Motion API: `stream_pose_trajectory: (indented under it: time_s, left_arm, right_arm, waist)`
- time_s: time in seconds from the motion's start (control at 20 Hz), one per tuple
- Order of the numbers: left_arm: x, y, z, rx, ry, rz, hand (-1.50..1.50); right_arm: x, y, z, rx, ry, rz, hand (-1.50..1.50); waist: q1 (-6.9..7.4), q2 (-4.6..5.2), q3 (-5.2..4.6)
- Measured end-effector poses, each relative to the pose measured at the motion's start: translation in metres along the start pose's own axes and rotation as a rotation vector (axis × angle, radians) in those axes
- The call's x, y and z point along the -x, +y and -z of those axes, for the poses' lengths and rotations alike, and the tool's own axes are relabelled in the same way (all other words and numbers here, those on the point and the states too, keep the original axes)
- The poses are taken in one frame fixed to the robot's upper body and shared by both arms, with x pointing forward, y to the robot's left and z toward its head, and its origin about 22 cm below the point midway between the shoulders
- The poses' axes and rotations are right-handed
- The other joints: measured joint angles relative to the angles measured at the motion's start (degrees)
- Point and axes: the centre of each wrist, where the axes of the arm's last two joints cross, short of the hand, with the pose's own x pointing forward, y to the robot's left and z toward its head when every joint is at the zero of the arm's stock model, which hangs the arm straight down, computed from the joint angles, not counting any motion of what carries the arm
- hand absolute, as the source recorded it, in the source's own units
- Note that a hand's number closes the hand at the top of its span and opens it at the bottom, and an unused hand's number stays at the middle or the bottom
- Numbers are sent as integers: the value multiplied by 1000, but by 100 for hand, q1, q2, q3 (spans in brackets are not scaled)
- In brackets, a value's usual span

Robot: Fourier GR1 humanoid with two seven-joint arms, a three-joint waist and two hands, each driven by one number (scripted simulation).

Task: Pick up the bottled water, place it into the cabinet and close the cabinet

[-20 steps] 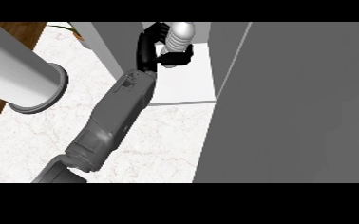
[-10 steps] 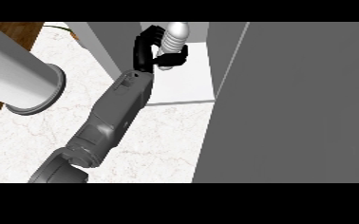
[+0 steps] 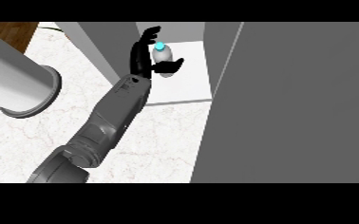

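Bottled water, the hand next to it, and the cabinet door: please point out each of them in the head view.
bottled water (image 3: 164, 57), head view, on its pale body below the blue cap
hand (image 3: 142, 57), head view, on the black palm
cabinet door (image 3: 294, 104), head view, on its grey face

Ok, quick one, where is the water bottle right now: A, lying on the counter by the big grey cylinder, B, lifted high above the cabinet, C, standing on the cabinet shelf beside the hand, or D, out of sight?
C: the bottle stands upright on the white shelf inside the open cabinet, with the hand open around it, fingers still partly bent and the thumb in front of it.
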Motion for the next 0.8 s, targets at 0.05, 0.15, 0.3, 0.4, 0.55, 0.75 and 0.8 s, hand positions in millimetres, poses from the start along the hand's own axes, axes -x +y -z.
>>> stream_pose_trajectory:
  time_s: [0.05, 0.15, 0.3, 0.4, 0.55, 0.75, 0.8]
  left_arm:
    - [-2, 0, 1, -5, 2, 15, -150]
    - [2, 2, 1, -15, 5, 45, -150]
    - [1, 2, 1, -22, -4, 61, -150]
    - [5, 1, -1, -30, -5, 65, -150]
    - [3, 2, 0, -27, -4, 52, -150]
    - [4, 1, -1, -3, -33, 6, -150]
    - [2, 1, 0, 10, -46, -13, -150]
  right_arm:
    - [0, 0, 0, -2, -1, -1, -150]
    - [0, -1, -1, -5, -1, -4, -150]
    - [0, 0, 1, -7, 1, -2, -150]
    - [1, 0, 1, -7, 1, 1, -150]
    - [1, 0, 2, -10, -1, 2, -150]
    - [1, 0, 2, -16, -4, 2, -150]
    - [1, 0, 2, -14, -1, 4, -150]
  waist:
    - [1, -2, 0]
    - [-11, 6, 0]
    - [-12, 16, -5]
    - [-20, 18, -5]
    - [-16, 19, -4]
    - [-10, 18, -4]
    - [5, 13, -5]
